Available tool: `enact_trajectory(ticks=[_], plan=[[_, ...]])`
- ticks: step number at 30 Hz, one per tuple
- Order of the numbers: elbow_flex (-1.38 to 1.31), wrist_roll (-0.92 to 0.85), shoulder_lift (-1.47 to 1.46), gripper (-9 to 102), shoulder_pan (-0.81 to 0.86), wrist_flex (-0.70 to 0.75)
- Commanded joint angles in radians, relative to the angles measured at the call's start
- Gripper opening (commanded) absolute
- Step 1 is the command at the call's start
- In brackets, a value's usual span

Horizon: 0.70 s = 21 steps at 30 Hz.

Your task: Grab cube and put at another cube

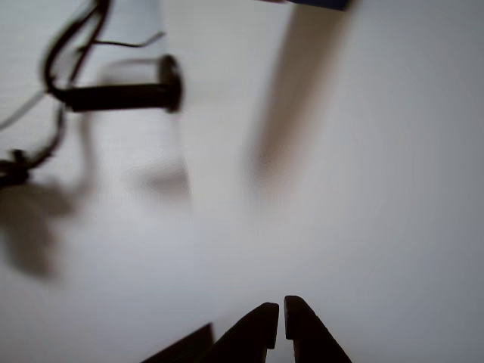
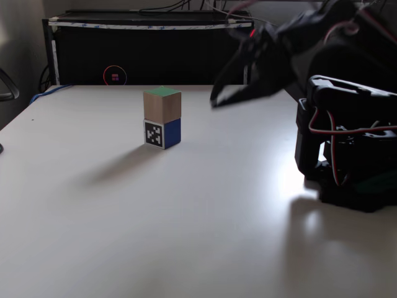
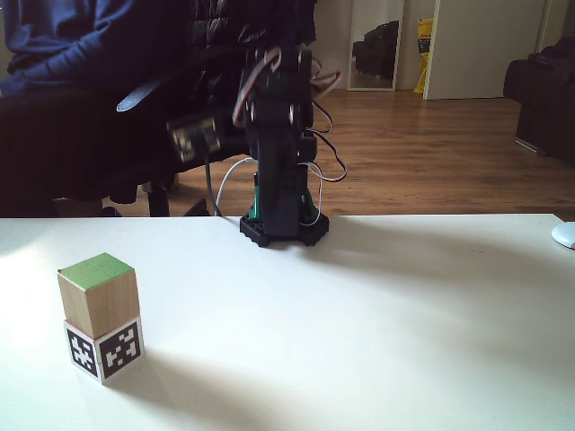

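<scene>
I see the cube (image 2: 162,104) sitting on another cube (image 2: 163,132) mid-table (image 2: 198,236). My gripper (image 2: 214,101) hangs near, pressed together, empty.

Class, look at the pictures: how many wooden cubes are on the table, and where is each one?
2. The green-topped cube sits on top of the lower cube, stacked on the white table. Nothing suggests another cube hidden behind the stack, though that cannot be ruled out.

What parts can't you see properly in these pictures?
- Lower cube: its top face is covered by the green-topped cube stacked on it, in both fixed views.
- Tool: blurred and dark in a fixed view, so its opening is unclear.
- Blue thing: cut off by the top edge in the other view.
</scene>
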Motion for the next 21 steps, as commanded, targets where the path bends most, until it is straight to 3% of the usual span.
enact_trajectory(ticks=[1, 5, 11, 21], plan=[[0.135, -0.015, 0.006, 0, -0.026, -0.072], [0.278, -0.061, 0.006, 0, -0.072, -0.126], [0.239, -0.037, 0.006, 0, -0.083, 0.038], [0.238, -0.02, 0.006, 0, -0.043, 0.043]])
